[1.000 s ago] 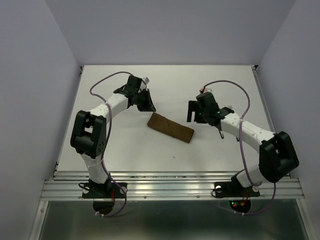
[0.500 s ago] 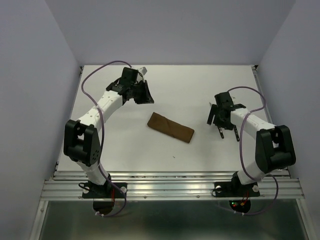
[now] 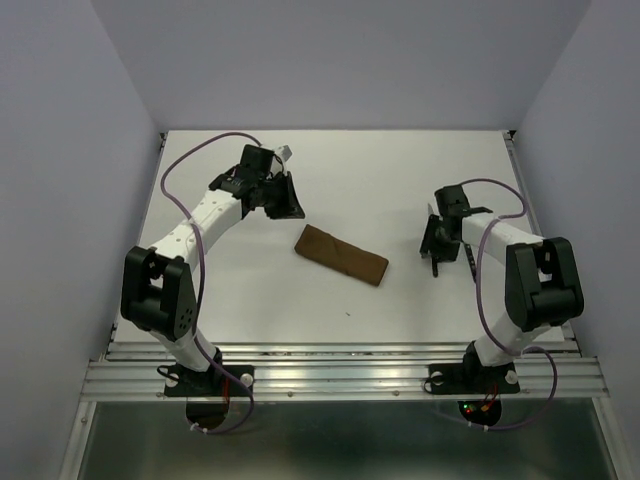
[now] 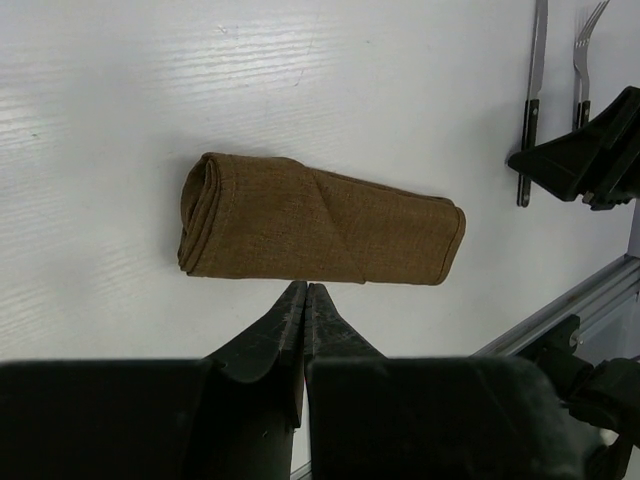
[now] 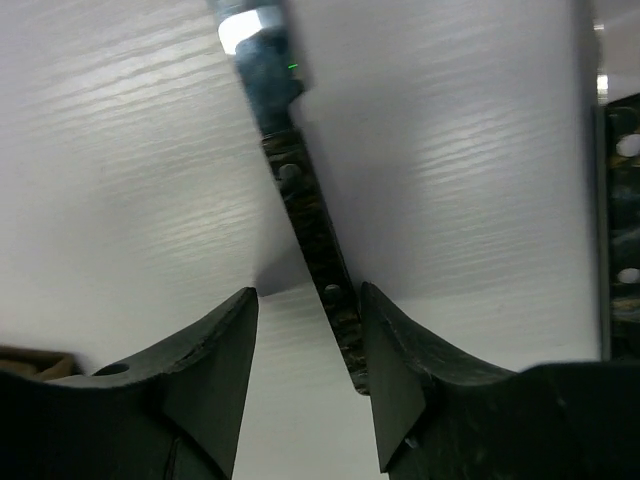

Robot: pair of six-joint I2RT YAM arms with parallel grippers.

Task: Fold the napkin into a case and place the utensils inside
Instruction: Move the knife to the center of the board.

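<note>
The napkin, folded into a narrow brown case (image 3: 342, 256) (image 4: 320, 232), lies at an angle mid-table. My left gripper (image 3: 290, 205) (image 4: 305, 288) hovers just off its upper-left end, shut and empty. The utensils lie to the right: the knife (image 4: 530, 100) and the fork (image 3: 471, 262) (image 4: 583, 60). My right gripper (image 3: 437, 250) (image 5: 308, 295) is down over the knife (image 3: 437, 269). It is open, straddling the dark riveted handle (image 5: 315, 225). The handle leans against the right finger, with a gap to the left finger.
The table's metal rail (image 5: 605, 200) (image 4: 590, 295) runs well away from the right gripper. White walls enclose the table on three sides. A small dark speck (image 3: 348, 315) lies in front of the case.
The right gripper swung right from the case and dropped over the knife, its jaws narrowing. The left arm pulled back and left, away from the case's end.
</note>
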